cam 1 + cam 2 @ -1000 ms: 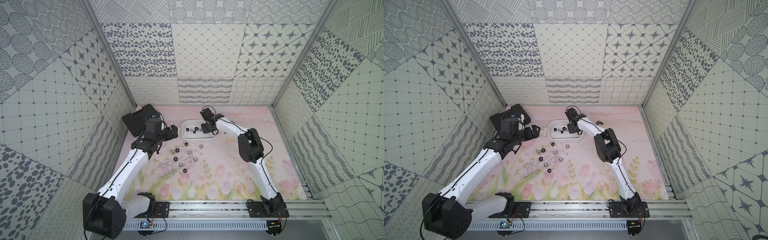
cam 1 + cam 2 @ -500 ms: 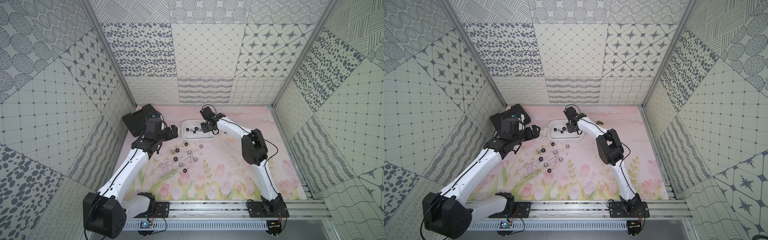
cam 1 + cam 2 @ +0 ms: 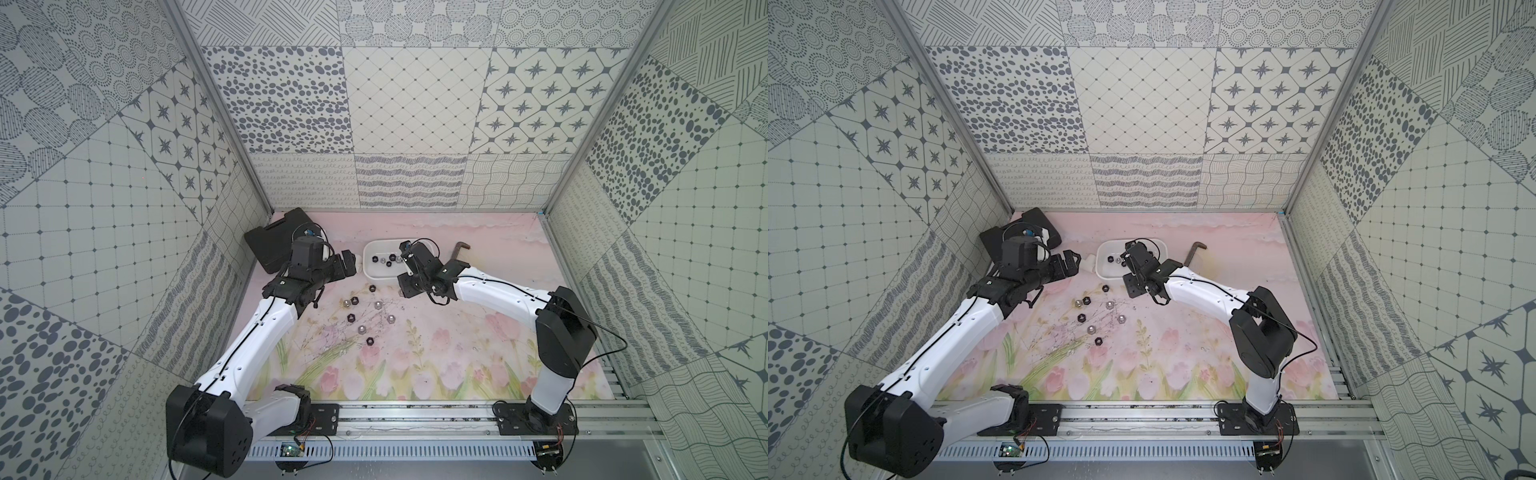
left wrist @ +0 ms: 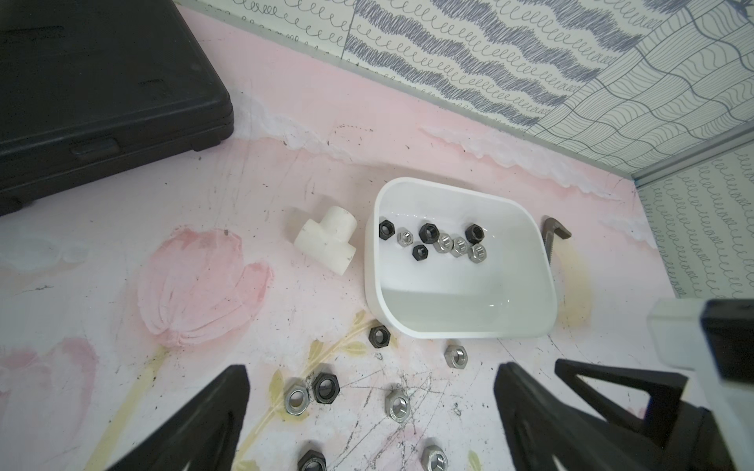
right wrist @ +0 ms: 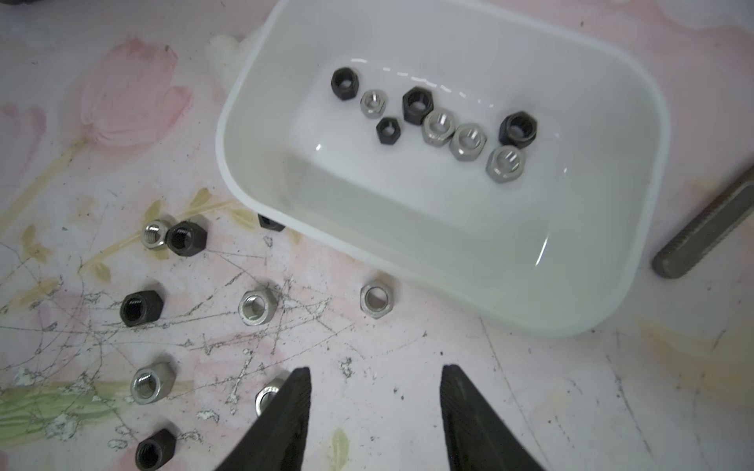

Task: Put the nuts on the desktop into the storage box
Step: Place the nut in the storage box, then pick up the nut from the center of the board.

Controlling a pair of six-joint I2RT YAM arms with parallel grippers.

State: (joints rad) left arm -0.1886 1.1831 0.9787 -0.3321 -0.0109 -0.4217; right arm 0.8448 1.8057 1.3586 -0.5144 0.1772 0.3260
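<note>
The far wall (image 3: 407, 124) is cream panels printed with grey dots, diamonds, stars and waves. It meets the similar left wall (image 3: 104, 166) and right wall (image 3: 685, 166) at metal corner posts (image 3: 216, 104). A metal rail (image 3: 415, 415) runs along the near edge. The light is soft and even.

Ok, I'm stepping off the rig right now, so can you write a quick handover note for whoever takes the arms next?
Left gripper: open, empty, above the loose nuts.
Right gripper: open, empty, over the desktop beside the storage box.
Done: eight nuts lie in the box, four black and four silver.
Left: about nine loose nuts on the desktop, one black one half hidden at the box's edge.
</note>
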